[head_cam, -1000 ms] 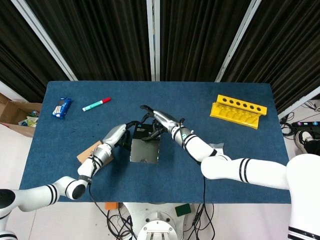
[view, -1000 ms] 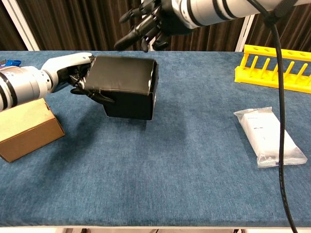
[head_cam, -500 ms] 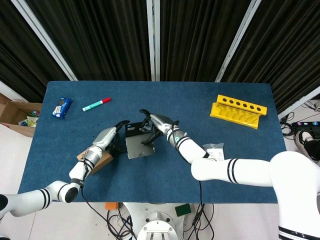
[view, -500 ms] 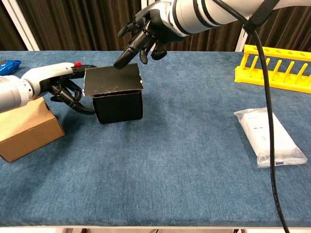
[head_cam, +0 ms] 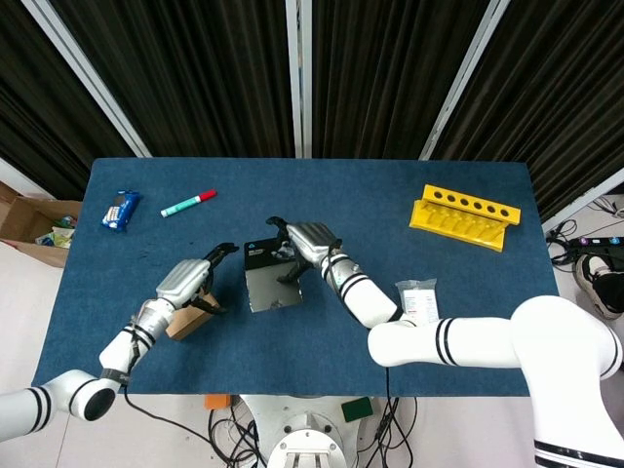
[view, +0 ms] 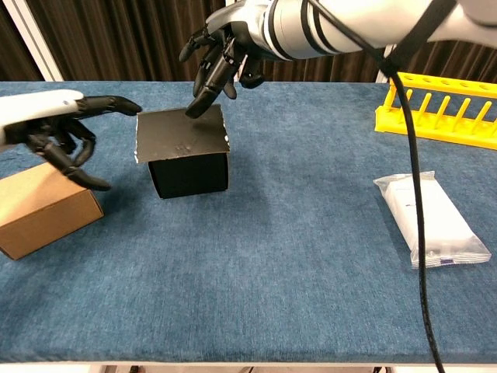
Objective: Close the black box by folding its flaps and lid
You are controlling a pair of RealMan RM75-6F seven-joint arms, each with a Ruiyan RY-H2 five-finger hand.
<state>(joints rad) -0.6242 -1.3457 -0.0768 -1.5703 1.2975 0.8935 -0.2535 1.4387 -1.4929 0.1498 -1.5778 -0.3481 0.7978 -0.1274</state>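
Observation:
The black box (view: pixel 189 172) stands upright on the blue table, left of centre, with its lid (view: pixel 182 134) flap open; in the head view the black box (head_cam: pixel 271 279) sits mid-table. My right hand (view: pixel 223 54) hovers over the box's back edge, fingers spread downward, one fingertip touching the lid's rear. In the head view the right hand (head_cam: pixel 304 244) covers the box's far right corner. My left hand (view: pixel 56 127) is off the box, a short way to its left, one finger stretched toward it and the others curled, holding nothing; the left hand (head_cam: pixel 191 279) shows likewise from above.
A brown cardboard box (view: pixel 43 207) lies under my left hand near the table's left front. A white sealed packet (view: pixel 432 218) lies at the right. A yellow rack (view: pixel 441 106) stands at the back right. A marker (head_cam: pixel 188 203) and a blue snack packet (head_cam: pixel 120 209) lie far left.
My left hand has let go of the box and drawn back to the left. The box has come to rest upright with its lid flap still open. My right hand has lowered onto the lid.

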